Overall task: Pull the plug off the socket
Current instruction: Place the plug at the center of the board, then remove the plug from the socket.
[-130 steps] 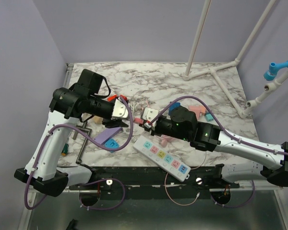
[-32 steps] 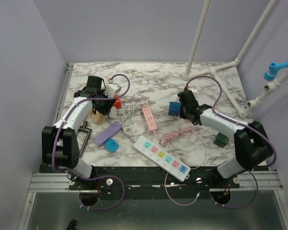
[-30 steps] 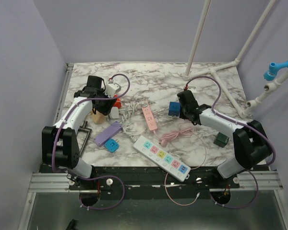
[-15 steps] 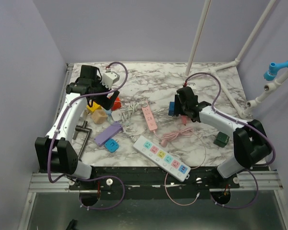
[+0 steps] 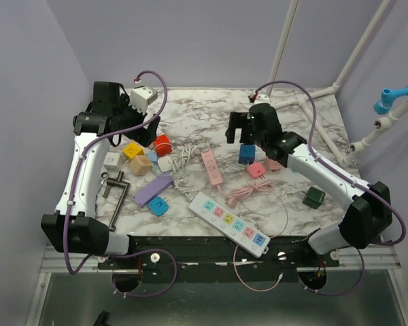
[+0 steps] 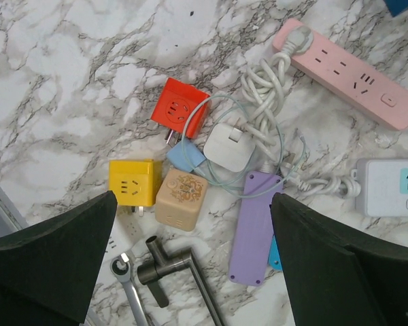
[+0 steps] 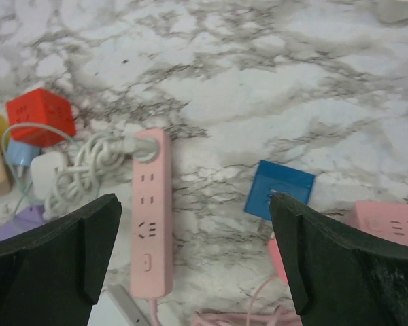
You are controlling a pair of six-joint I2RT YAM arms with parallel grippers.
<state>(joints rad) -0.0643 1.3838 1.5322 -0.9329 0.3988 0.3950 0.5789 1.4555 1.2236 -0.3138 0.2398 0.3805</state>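
A blue cube socket (image 5: 246,153) (image 7: 279,189) lies on the marble with its prongs showing, next to a pink cube (image 5: 257,169). My right gripper (image 5: 239,129) (image 7: 194,197) hangs open above them, holding nothing. Further left are a red cube socket (image 5: 162,145) (image 6: 180,117), a white plug (image 5: 164,164) (image 6: 229,147) with its coiled cord, a yellow cube (image 6: 130,182) and a tan cube (image 6: 183,197). My left gripper (image 5: 148,128) (image 6: 194,197) is open high above that cluster. The white plug sits in the end of the pink power strip.
A pink power strip (image 5: 212,167) (image 7: 149,217) lies mid-table and a white strip with coloured sockets (image 5: 229,223) near the front edge. A purple strip (image 5: 154,189), a ratchet wrench (image 6: 132,295), a dark green cube (image 5: 313,197) and white pipe legs (image 5: 306,102) are around.
Both grippers opened and lifted away from the table. The right one drew back from the blue cube, which stays on the marble; the left rose off the red cube cluster.
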